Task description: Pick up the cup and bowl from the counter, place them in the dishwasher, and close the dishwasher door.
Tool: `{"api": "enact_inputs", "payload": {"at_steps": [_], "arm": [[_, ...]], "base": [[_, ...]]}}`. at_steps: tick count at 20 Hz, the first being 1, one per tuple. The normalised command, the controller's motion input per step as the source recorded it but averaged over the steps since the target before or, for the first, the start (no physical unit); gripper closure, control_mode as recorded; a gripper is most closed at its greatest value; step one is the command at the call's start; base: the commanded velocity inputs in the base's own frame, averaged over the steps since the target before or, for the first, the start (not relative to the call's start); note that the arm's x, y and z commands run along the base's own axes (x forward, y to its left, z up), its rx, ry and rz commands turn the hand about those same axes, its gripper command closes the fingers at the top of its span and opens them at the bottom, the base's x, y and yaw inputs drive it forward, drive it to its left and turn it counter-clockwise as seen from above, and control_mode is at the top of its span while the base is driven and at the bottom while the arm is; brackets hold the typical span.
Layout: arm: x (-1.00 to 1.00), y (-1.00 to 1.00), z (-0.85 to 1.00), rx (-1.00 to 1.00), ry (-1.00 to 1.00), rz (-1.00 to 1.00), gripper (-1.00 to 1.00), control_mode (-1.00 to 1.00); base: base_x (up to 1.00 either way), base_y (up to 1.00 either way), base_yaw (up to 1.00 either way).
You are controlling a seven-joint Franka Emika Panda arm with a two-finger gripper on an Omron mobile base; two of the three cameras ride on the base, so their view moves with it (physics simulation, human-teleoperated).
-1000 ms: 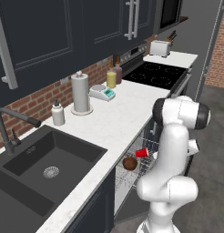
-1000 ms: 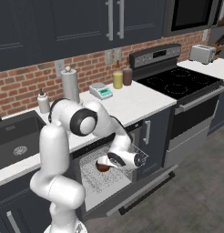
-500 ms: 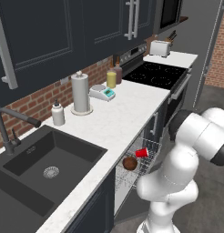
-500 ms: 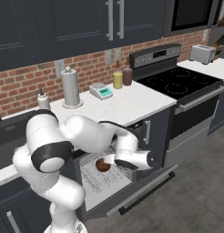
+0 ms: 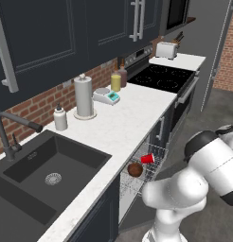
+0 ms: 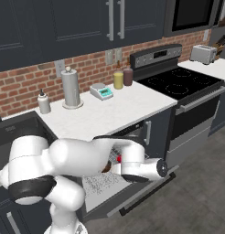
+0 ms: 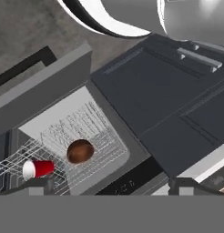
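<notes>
Your cup (image 5: pixel 147 159) lies on its side in the dishwasher's (image 5: pixel 137 189) pulled-out wire rack (image 7: pixel 63 136), and the bowl (image 5: pixel 135 169) sits just beside it in the same rack; from the hand view you see the red cup (image 7: pixel 37 169) next to the brown bowl (image 7: pixel 80 151), apart from each other. The dishwasher door (image 6: pixel 146 194) hangs down, open, below the rack. Your end effector (image 7: pixel 109 184) is spread wide and released, holding nothing, its dark fingertips (image 7: pixel 34 184) well apart at the bottom of the hand view, looking at the rack from off to one side. Your arm bends low in front of the cabinets. Up on the counter (image 5: pixel 123 118) stand a paper towel roll (image 5: pixel 83 97), a soap bottle (image 5: pixel 60 118), a small scale (image 5: pixel 106 96) and a yellow bottle (image 5: pixel 116 82), with the black sink (image 5: pixel 42 175) set in it.
</notes>
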Motion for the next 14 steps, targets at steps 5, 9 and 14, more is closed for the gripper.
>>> {"api": "enact_inputs", "payload": {"at_steps": [5,9,14], "arm": [[-0.42,-0.89,-0.01,0.0,-0.11,0.24,-1.0,-1.0],[-0.06,-0.89,-0.08,0.12,0.02,0.06,-1.0,-1.0],[0.0,-0.86,-0.23,0.17,0.0,0.05,-1.0,-1.0]], "base": [[0.0,0.0,0.0],[0.0,0.0,0.0],[0.0,0.0,0.0]]}}
